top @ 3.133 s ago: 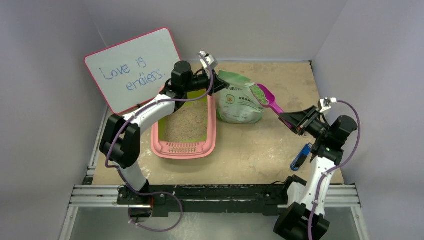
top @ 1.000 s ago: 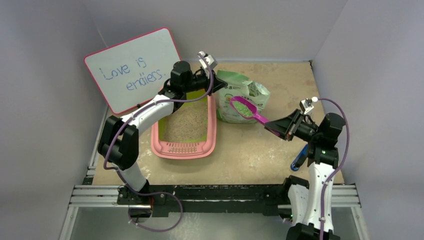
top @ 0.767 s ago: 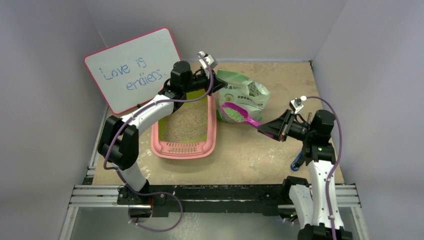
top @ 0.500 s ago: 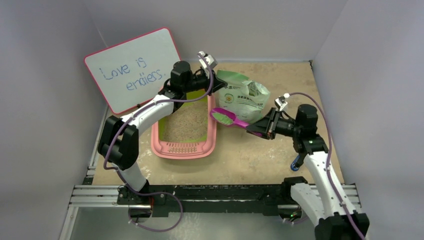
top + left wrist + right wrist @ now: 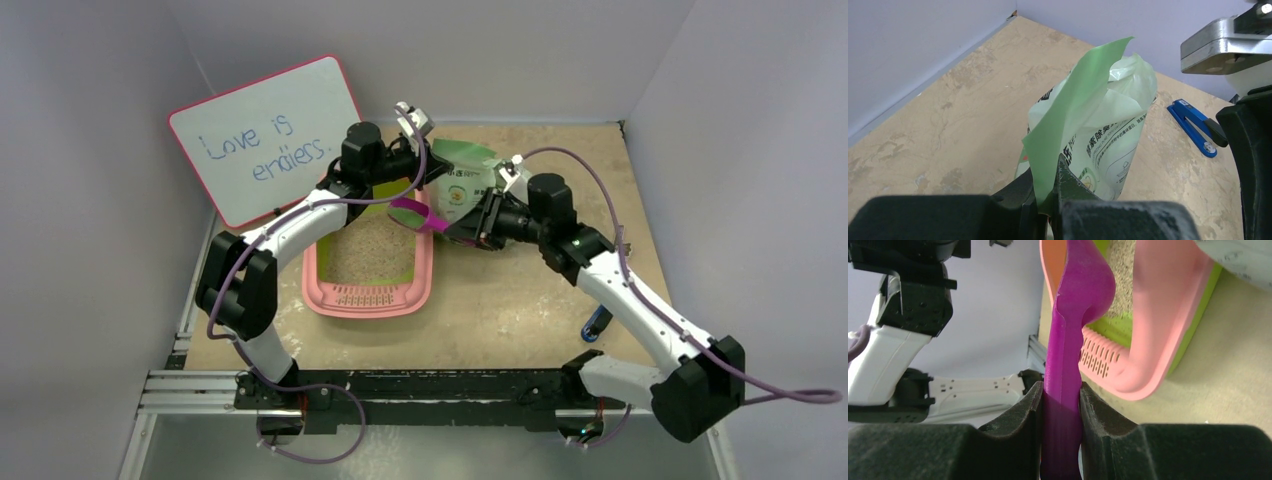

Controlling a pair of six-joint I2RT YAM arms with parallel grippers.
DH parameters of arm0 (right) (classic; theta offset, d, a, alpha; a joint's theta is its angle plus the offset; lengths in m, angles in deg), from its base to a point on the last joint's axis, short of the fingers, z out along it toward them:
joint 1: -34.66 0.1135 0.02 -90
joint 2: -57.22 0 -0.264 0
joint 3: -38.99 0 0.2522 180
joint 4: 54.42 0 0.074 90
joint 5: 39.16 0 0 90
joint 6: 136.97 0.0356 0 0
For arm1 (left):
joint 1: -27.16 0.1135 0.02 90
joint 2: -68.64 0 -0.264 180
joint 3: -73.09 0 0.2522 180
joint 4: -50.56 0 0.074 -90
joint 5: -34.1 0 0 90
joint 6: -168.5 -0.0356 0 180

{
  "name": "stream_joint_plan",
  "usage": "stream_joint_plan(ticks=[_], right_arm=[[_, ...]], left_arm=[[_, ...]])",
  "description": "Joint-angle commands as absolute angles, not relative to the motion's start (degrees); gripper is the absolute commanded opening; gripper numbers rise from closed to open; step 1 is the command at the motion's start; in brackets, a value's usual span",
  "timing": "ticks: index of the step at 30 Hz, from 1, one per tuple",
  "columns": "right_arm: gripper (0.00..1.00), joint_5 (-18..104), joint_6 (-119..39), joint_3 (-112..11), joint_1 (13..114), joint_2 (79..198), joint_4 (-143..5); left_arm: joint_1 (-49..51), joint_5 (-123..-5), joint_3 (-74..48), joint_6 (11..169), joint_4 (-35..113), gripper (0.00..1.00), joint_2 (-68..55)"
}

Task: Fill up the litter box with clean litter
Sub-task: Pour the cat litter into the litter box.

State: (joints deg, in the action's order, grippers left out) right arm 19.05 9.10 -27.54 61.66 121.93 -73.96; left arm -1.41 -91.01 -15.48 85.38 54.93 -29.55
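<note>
Right tool (image 5: 1062, 390) grips purple scoop (image 5: 1080, 285) above litter box (image 5: 1153, 325); left tool (image 5: 1048, 197) pinches bag (image 5: 1108, 125).

Tan tabletop (image 5: 530, 290), pink litter box (image 5: 368, 298) on it, pale green bag (image 5: 468, 188) beside, blue clip (image 5: 596, 322) at right

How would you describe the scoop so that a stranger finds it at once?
Find the pink litter box left of centre. Above its right rim, the right gripper holds the scoop. It alone is magenta, unlike the pale green bag beside it.
</note>
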Motion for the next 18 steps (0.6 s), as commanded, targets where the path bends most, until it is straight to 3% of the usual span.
stream_joint_plan(ticks=[1, 18], right_arm=[[0.0, 30.1, 3.4, -34.6, 66.3, 124.8, -76.3], [0.0, 64.8, -16.5, -55.4, 89.5, 138.3, -93.9]], left_arm=[[-0.1, -87.5, -18.9, 84.7, 58.3, 0.0, -27.0], [0.8, -87.6, -18.0, 85.4, 58.7, 0.0, -26.8]])
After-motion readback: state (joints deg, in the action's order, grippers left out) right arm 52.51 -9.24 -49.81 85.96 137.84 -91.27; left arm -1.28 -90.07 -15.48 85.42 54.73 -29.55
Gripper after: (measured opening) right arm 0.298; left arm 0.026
